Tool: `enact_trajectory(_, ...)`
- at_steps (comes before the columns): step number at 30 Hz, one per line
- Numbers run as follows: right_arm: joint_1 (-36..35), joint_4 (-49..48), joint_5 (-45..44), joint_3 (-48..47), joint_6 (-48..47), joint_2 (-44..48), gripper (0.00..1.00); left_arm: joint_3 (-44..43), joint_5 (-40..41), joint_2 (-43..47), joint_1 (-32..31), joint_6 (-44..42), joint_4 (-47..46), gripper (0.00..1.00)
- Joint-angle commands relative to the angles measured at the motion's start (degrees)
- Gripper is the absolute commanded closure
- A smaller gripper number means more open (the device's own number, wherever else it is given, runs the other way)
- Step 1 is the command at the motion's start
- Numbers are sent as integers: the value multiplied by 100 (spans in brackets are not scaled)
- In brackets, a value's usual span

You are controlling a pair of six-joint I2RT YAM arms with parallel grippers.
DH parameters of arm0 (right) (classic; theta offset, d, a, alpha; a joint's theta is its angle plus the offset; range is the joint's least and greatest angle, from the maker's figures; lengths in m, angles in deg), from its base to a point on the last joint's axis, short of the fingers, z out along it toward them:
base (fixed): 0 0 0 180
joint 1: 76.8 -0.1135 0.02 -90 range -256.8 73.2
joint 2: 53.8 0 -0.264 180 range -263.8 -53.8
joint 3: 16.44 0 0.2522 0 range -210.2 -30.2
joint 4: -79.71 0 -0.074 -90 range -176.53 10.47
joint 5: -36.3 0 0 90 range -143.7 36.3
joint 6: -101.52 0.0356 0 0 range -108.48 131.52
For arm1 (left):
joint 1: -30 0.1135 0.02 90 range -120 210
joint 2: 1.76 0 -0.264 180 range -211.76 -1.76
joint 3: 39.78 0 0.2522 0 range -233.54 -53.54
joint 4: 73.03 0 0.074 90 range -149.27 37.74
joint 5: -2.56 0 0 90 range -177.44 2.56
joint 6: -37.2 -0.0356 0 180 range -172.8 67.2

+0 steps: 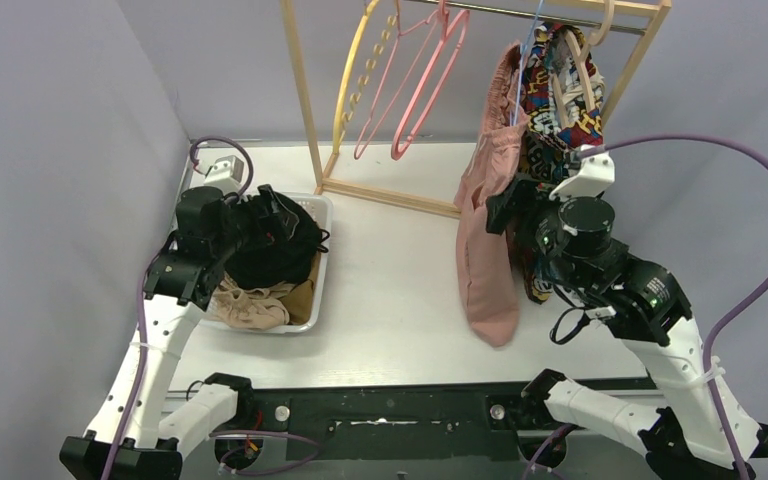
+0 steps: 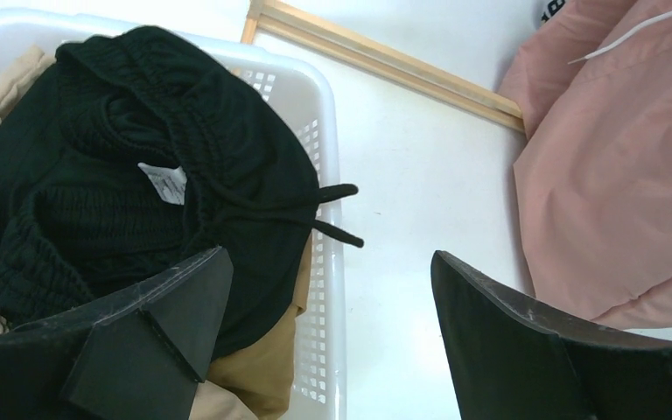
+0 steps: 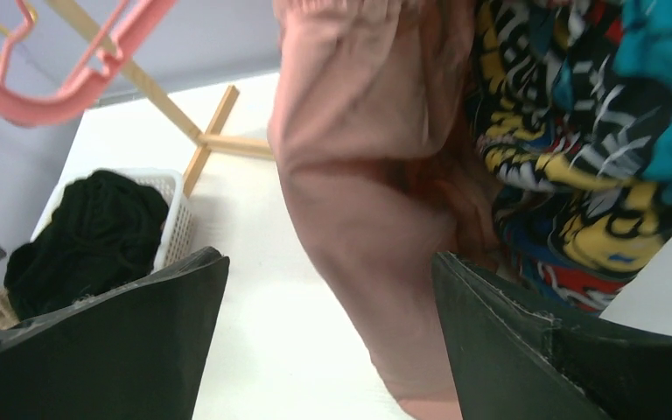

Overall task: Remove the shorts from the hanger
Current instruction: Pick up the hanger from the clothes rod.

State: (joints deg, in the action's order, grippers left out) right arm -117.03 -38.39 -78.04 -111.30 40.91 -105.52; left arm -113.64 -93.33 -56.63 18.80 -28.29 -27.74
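right claw (image 3: 328, 262) spread apart facing pink shorts (image 3: 359, 175), patterned garment (image 3: 560, 157) hanging beside; left claw (image 2: 332, 262) apart over basket (image 2: 328, 131).

limp pink shorts (image 1: 487, 250) on wooden rack (image 1: 302, 90)

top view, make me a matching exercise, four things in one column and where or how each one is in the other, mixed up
Things:
1 black shorts
2 pink shorts
3 pink hanger
4 left tool

Places or states:
a bare, on the rail
b open, above the basket
c hung from the rail, draping down
d on top of the pile in the basket

Pairs: 1-d, 2-c, 3-a, 4-b
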Motion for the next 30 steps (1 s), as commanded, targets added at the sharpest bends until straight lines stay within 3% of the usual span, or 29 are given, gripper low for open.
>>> enact_trajectory(1, -42, 303, -693, -880, -277, -432, 11, -549, 49, -139, -162, -327, 190, 15)
enact_trajectory(7, 87, 407, -1206, -1387, -316, -958, 15, -329, 176, -133, -214, -257, -71, 15)
enact_trajectory(11, 705, 11, -349, -1667, -614, -1290, 19, 92, 144, 77, -215, 11, -618, 15)
enact_trajectory(15, 1412, 211, 720, -2145, -613, -1991, 21, 105, 7, 113, -216, 71, -555, 15)
enact_trajectory(17, 1637, 304, 853, -2348, -580, -2262, 22, 145, -17, 138, -211, 48, -475, 15)
enact_trajectory(30, 2050, 242, 1130, -2489, -715, -2686, 59, 592, -345, -278, -207, -258, -361, 14)
